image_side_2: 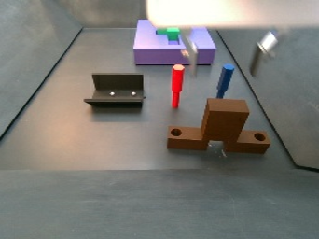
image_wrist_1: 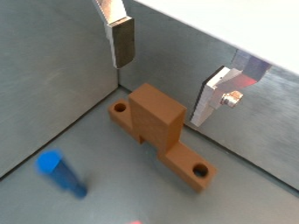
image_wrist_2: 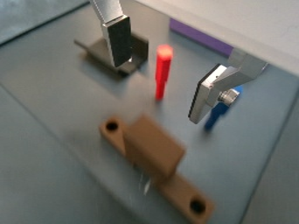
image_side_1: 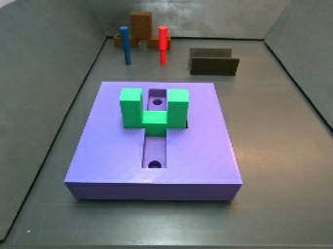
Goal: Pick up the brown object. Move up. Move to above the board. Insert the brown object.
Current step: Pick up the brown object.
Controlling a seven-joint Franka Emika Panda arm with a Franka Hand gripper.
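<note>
End effector (image_wrist_1: 170, 74) hovers with its 2 fingers spread, empty, directly above the brown object (image_wrist_1: 160, 133), which lies flat on the grey floor (image_wrist_1: 70, 79), long axis crossing the finger gap, far from the board (image_side_1: 97, 146).

wrist views: both are aimed down past the fingers (image_wrist_1: 121, 42) (image_wrist_2: 117, 39) at the grey floor, at close range; the gripper (image_wrist_1: 163, 74) (image_wrist_2: 163, 70) is seen open, above the brown object (image_wrist_1: 162, 133) (image_wrist_2: 156, 162).
side view, board end: the board (image_side_1: 111, 146) is seen near, the brown object (image_side_1: 140, 21) far behind it.
side view, opposite end: the brown object (image_side_2: 219, 131) is near, the board (image_side_2: 156, 47) far.
shared: the brown object is covered by all four views.
</note>
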